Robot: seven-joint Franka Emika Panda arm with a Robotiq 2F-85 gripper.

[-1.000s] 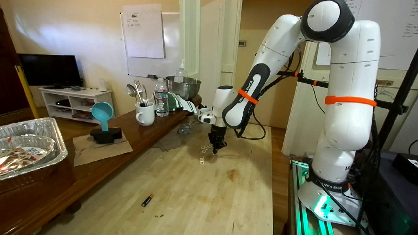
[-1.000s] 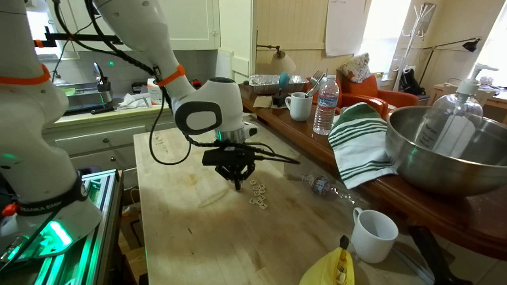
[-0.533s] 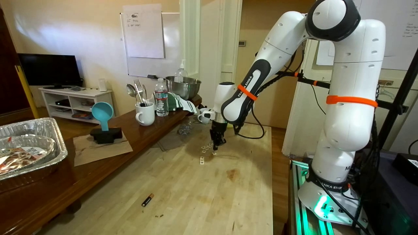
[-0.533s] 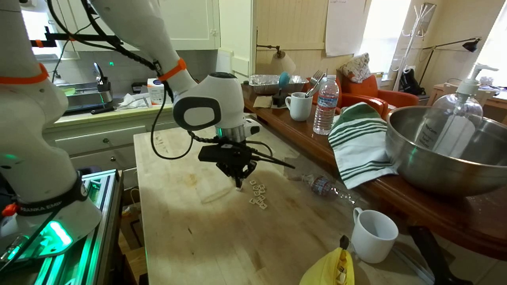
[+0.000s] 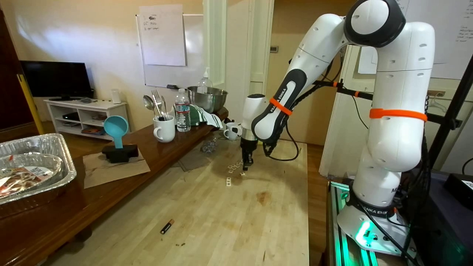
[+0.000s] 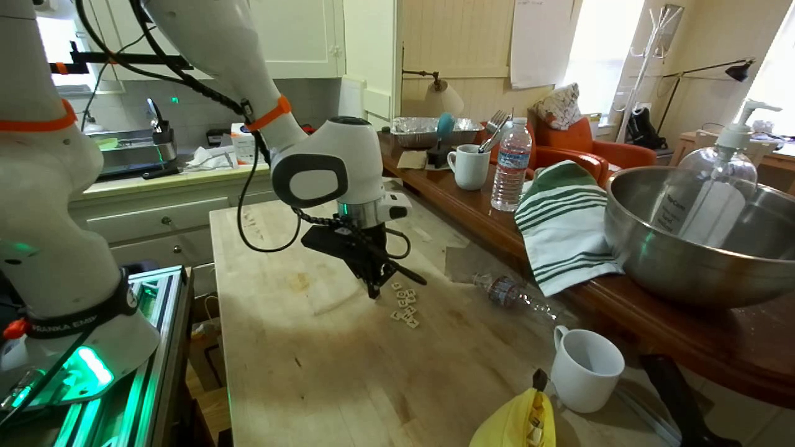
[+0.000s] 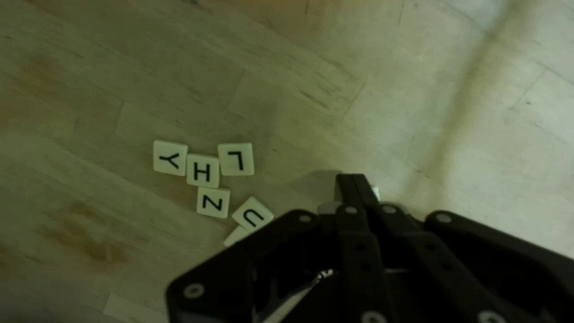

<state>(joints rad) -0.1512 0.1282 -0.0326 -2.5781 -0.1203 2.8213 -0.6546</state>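
Swivelled since the earlier frame, the black two-finger gripper (image 7: 353, 181) hangs fully closed, seemingly empty, near a lone cream tile (image 5: 242, 173); nothing looks lifted yet, square cream letter tiles (image 7: 202, 171) lying loose on the pale wooden table (image 5: 221, 221).

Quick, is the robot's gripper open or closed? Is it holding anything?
Gripper: closed, holding nothing that shows; letter tiles lie nearby.

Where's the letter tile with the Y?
In the wrist view, the Y tile lies leftmost, beside the H tile, well left of the hand.
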